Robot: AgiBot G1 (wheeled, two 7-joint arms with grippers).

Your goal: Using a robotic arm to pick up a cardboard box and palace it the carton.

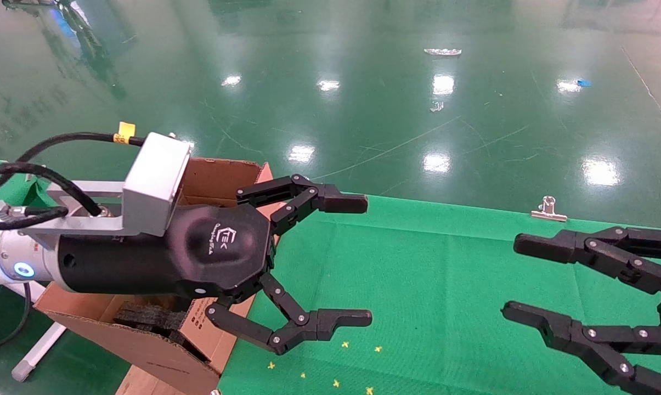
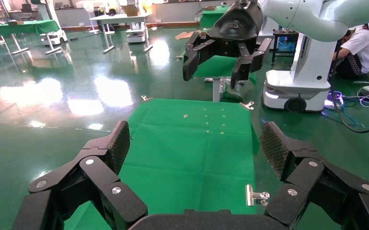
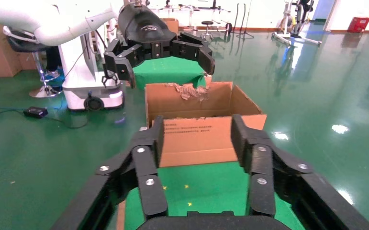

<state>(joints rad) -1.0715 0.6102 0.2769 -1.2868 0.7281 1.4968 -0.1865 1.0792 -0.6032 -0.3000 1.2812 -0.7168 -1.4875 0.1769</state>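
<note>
Green cloth [image 1: 445, 274], binder clip [image 1: 549, 210]

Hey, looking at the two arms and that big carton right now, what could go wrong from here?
1. No small cardboard box shows in any view, and both the left gripper and right gripper are open and empty, so there may be nothing to pick.
2. The left gripper hovers close by the carton, near its torn flap; it might snag the flap.
3. The grippers face each other over the green cloth; reaching inward together might make them collide.
</note>
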